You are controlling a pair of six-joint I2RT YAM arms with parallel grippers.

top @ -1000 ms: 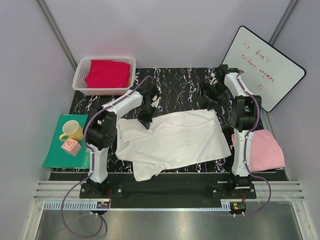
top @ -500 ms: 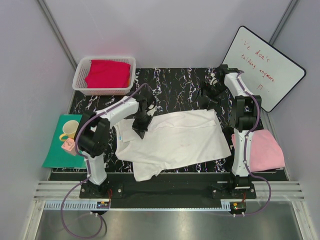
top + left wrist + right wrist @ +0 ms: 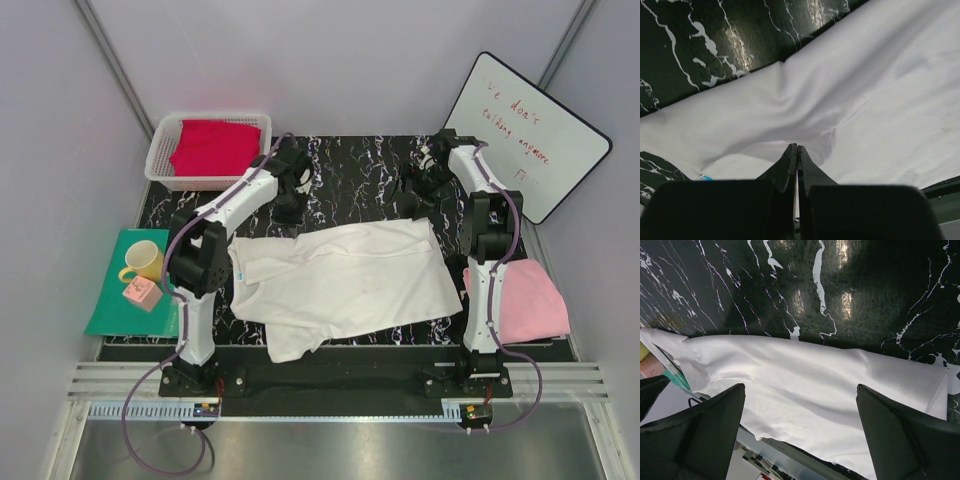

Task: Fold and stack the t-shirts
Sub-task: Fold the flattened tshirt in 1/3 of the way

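Left gripper [image 3: 796,148]: fingers pressed flat together, with nothing seen between them. In the overhead view it sits left of centre, over bare table [image 3: 365,165] just beyond the white t-shirt's far edge.
Behind the closed tips: white cloth fills most of the left wrist frame, with a soft ridge running from lower left to upper right. Whether the tips touch the cloth cannot be told.
Right gripper [image 3: 800,390]: fingers spread wide, holding nothing. It sits right of centre and high in the overhead view, above the dark marbled surface.
White t-shirt [image 3: 345,285]: spread open and wrinkled across the middle of the frame, between the two arms. One sleeve trails toward the bottom, left of centre.
Pink t-shirt [image 3: 530,300]: folded at the right edge, just beside the right arm.
Red t-shirt [image 3: 213,147]: folded inside the white basket [image 3: 158,172], upper left.
Teal mat [image 3: 108,312]: left edge, carrying a yellow mug [image 3: 145,262] and a pink block [image 3: 141,292].
Whiteboard [image 3: 525,135]: upper right, tilted, with red handwriting.
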